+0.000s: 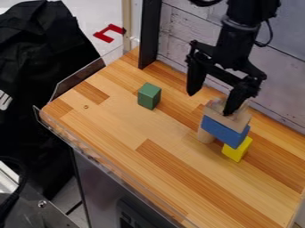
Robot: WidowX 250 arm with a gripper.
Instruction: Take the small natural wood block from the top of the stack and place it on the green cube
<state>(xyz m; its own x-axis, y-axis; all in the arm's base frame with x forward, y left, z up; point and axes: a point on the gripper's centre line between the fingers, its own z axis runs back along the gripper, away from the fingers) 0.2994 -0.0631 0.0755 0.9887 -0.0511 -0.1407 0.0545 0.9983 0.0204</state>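
Claw [210, 103] fingers are being held wide apart above the far right part of the surface [116, 127] — nothing is being clamped between them. With 12 o'clock being taken as the top of the view, the notched wooden piece [222, 116] is lying close by, at about 4 o'clock from the middle of the gap. It is being carried as the top layer of a small stack, with the blue block [223, 131] being placed beneath it. The blue block is being propped up in turn by the wooden cylinder [205, 135] near its 10 o'clock end and by the yellow block [237, 149] near its 4 o'clock end.

The long axis of the notched piece is running roughly from 10 to 4 o'clock, and the line across the two fingertips is being set much the same way — along the piece's length rather than across it. The gap is thus being centred off the stack, toward 10 o'clock. One fingertip is being seen over the notch, though whether the wood is being touched cannot be told from this angle; the other is being held well off the stack. The green block [149, 95] is standing upright by itself, well apart, at roughly 9 o'clock from the claw.
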